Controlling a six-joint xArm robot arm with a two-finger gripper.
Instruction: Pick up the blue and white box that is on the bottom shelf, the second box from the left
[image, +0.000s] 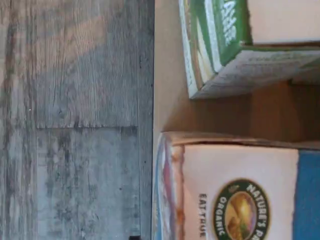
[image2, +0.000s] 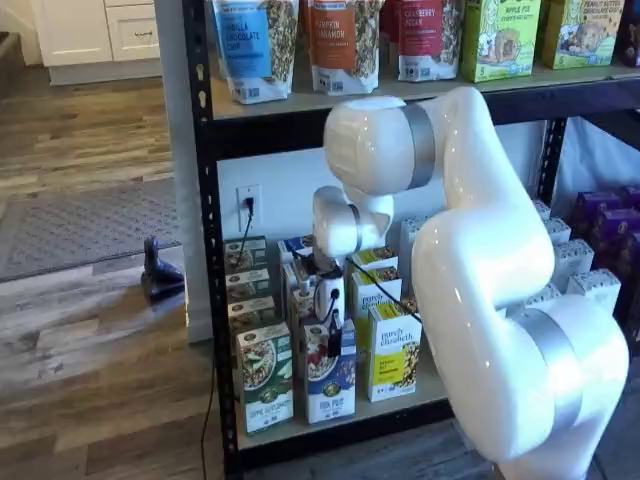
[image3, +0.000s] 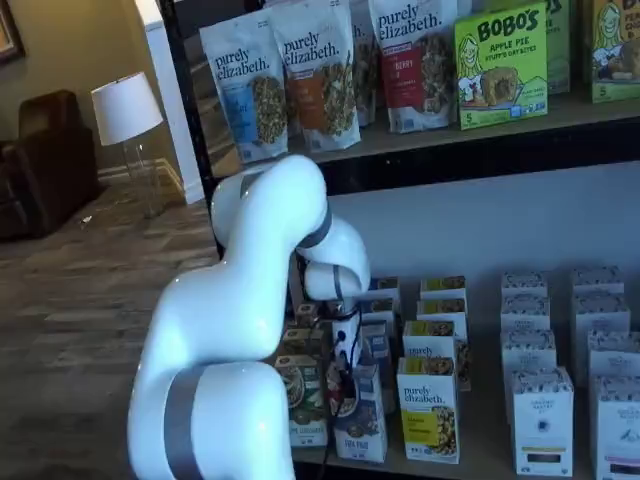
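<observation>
- The blue and white box (image: 240, 192) shows its top, with a round green organic seal and "EAT TRUE" print.
- A green and white box (image: 235, 45) stands just beside it, a gap between them.
- Both rest on the bottom shelf (image: 167, 100), pale.
- Grey wood-plank floor (image: 75, 120) lies beyond the shelf's edge.

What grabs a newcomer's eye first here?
The big white arm fills the foreground in both shelf views, bent down in front of the rack. Its claw hangs just above the blue and white box at the front of the bottom shelf, between a green box and a yellow box. Bright pouches line the upper board.
</observation>
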